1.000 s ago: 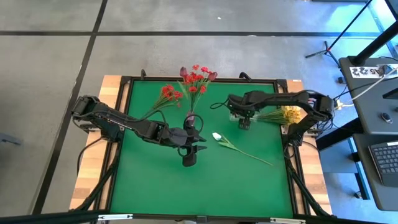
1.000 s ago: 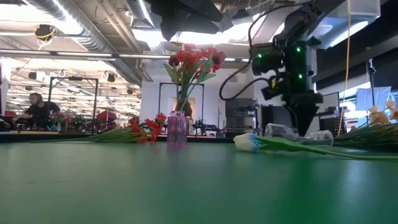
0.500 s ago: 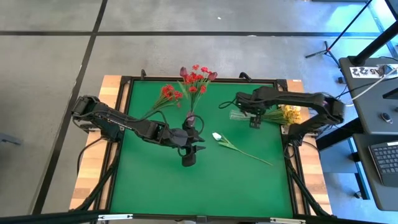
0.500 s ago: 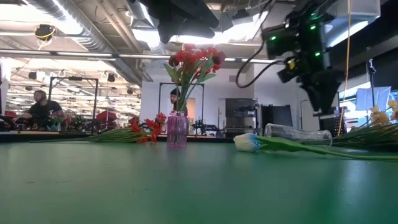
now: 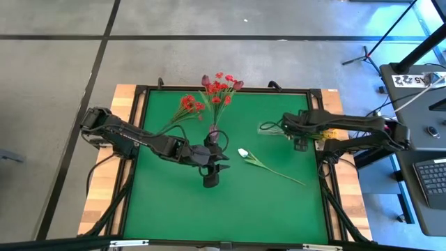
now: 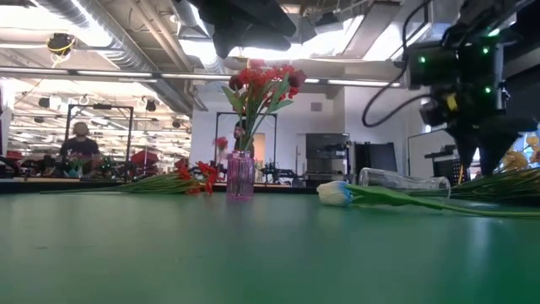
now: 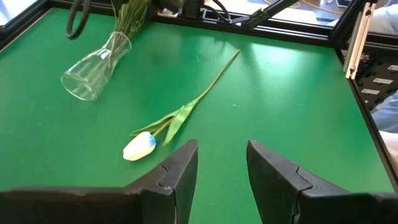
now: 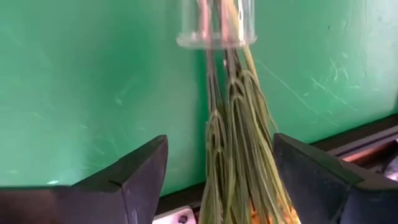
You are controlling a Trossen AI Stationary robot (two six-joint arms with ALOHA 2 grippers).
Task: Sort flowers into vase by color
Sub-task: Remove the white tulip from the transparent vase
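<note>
Right gripper (image 5: 300, 144) near the tabletop's (image 5: 174, 202) right edge, fingers wide apart, empty, straddling the yellow spray stems (image 8: 239, 124) that run into a tipped clear vase (image 7: 93, 68). Left gripper (image 7: 221, 180) at mid-tabletop, fingers partly open, holding nothing. White bud (image 7: 138, 147) lies just ahead of it. Red flowers (image 5: 220, 88) stand in the pink vase (image 6: 240, 177) near the far edge; one red spray (image 5: 187, 106) lies flat beside it.

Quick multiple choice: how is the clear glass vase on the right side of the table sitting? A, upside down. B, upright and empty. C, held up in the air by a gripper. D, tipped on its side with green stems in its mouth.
D: the clear vase lies on its side on the green mat, with the green stems running out of its mouth.
</note>
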